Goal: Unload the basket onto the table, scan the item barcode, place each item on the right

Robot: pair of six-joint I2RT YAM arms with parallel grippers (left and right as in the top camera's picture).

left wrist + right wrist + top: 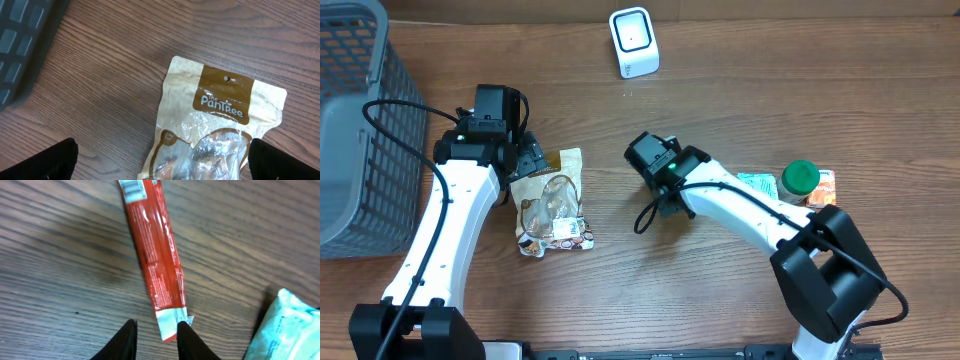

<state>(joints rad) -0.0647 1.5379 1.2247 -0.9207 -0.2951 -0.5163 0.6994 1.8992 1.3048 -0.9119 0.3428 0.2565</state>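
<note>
We take the step in hand to be picking up the red stick (157, 255), which lies flat on the bench (55, 265) near its middle, under the right arm. The right tool (157, 326) sits low over the stick's near end with its fingers (127, 342) partly apart, one on either side of the white seal. One finger is clear of the stick, so we judge that nothing is pinched yet.

To do this well, we should centre the seal between the fingers before pressing them together, since the stick lies at a slant and the other finger overlaps its corner. A thin foil stick will likely droop, so a hold a little further in from the seal may serve better.

What looks like a barcode panel (133, 190) sits at the far end, facing up. We should leave it uncovered and turn it toward the scanner (633, 42) at the bench's far edge. The left tool (161, 150) hangs spread wide over the pouch (220, 115), holding nothing.
</note>
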